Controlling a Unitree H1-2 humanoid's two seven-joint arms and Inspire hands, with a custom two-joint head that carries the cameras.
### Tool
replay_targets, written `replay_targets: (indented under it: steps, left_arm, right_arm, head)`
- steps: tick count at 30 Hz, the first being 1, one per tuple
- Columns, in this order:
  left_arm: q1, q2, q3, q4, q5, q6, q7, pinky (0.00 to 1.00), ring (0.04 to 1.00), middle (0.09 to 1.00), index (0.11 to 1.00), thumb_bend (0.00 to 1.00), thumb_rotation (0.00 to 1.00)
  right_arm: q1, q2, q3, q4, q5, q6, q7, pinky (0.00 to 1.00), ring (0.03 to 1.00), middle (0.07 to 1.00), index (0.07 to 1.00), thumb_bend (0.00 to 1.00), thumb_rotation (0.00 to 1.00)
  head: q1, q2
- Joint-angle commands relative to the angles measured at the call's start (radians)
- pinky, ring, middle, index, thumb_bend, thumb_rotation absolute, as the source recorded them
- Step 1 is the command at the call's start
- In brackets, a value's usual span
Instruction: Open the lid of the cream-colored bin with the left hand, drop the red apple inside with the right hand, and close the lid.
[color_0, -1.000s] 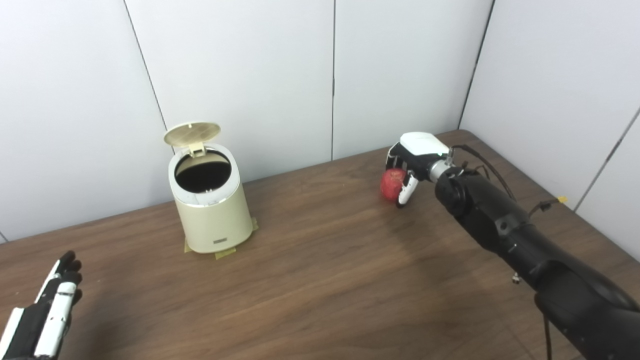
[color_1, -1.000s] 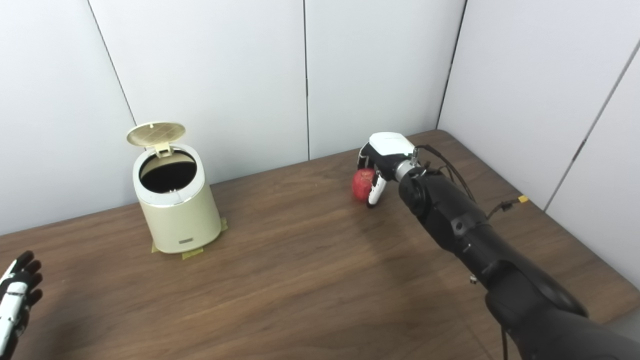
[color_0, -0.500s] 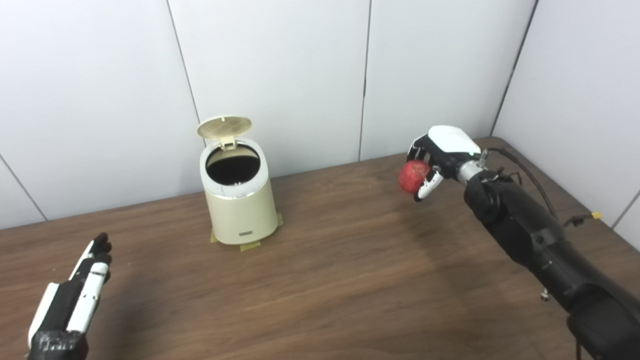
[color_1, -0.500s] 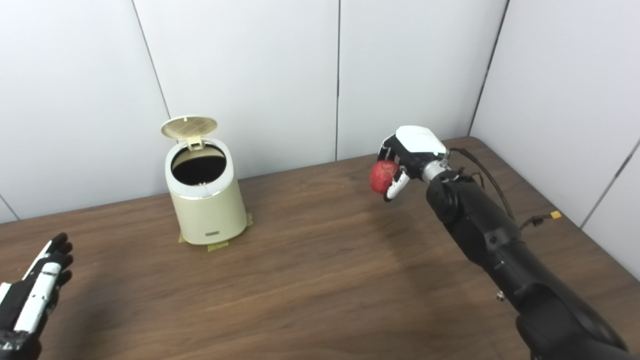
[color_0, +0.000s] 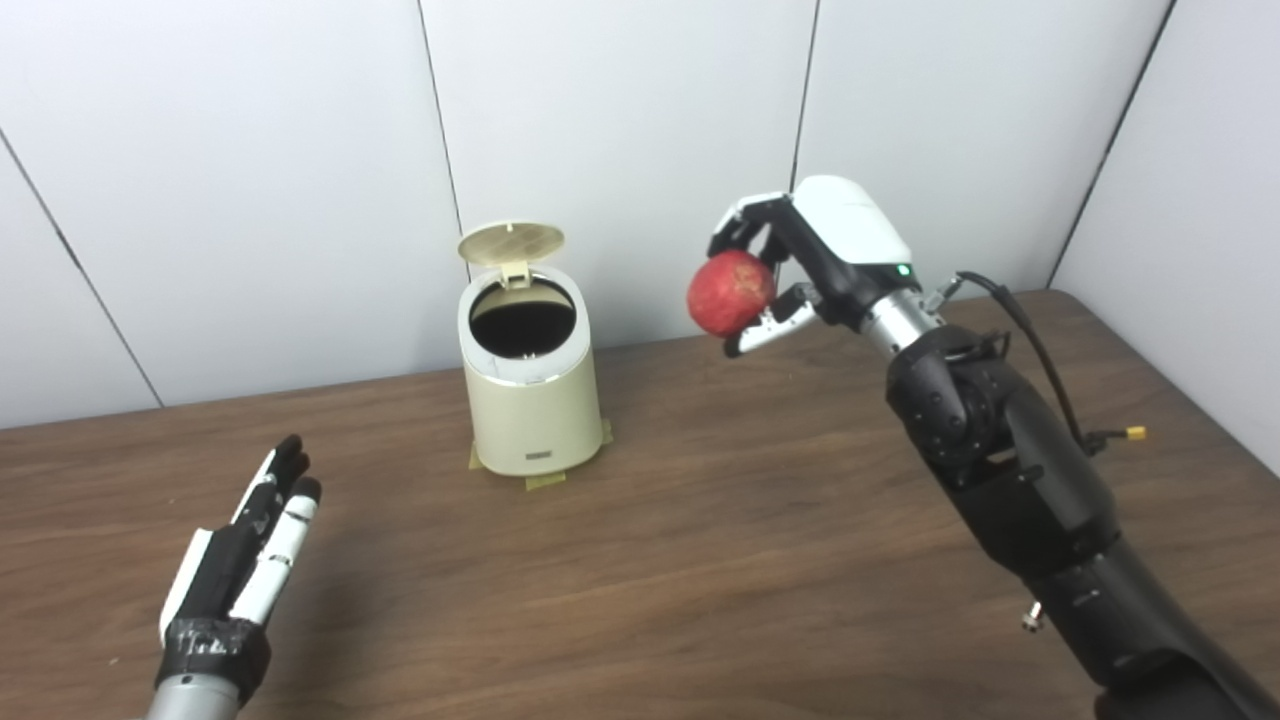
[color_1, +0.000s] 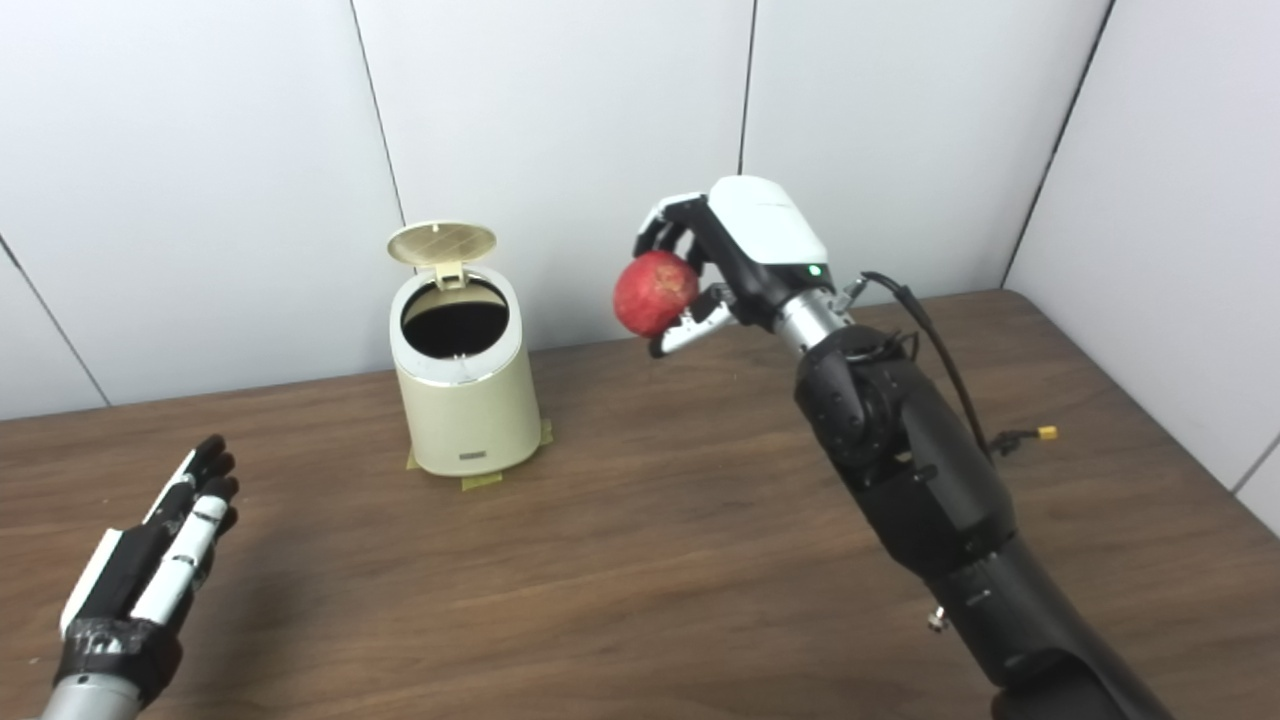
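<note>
Desk (color_0: 700, 560): brown wood grain, spanning the whole scene, walled by white panels at the far side; carries the bin at far left of centre.

Right arm (color_0: 1000, 460): black, entering from the near right, raised over the desk toward the far side.

Cream-colored bin (color_0: 530, 400): upright on the desk on tape patches, dark interior exposed. Lid (color_0: 511, 243) tipped up on its far hinge, standing open. Opening step judged complete.

Right hand (color_0: 800, 255): white-backed, held high, to the right of the bin and well apart from it. Fingers (color_0: 765, 330) curled round the apple, grip closed on it from above and below.

Left hand (color_0: 245, 560): near left, low over the desk, fingers straight and spread, holding nothing, well apart from the bin. Judged waiting for the closing step.

Red apple (color_0: 731, 292): lifted clear of the desk, in the right hand, above rim height and to the right of the opening, not yet over it.

Outstanding, by judgement: carry leftward until over the opening, release, then lid closed. Roughly halfway through.
</note>
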Motion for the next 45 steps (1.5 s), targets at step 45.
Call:
replay_targets:
  steps: [45]
  left_arm:
    - [-0.001, -0.201, -0.097, -0.043, 0.086, -0.113, 0.146, 0.96, 0.953, 0.955, 0.996, 0.45, 0.78]
  right_arm:
    - [-0.376, 0.237, 0.119, 0.578, -0.038, -0.210, -0.184, 0.35, 0.399, 0.495, 0.499, 0.50, 0.00]
  head:
    - [0.145, -0.022]
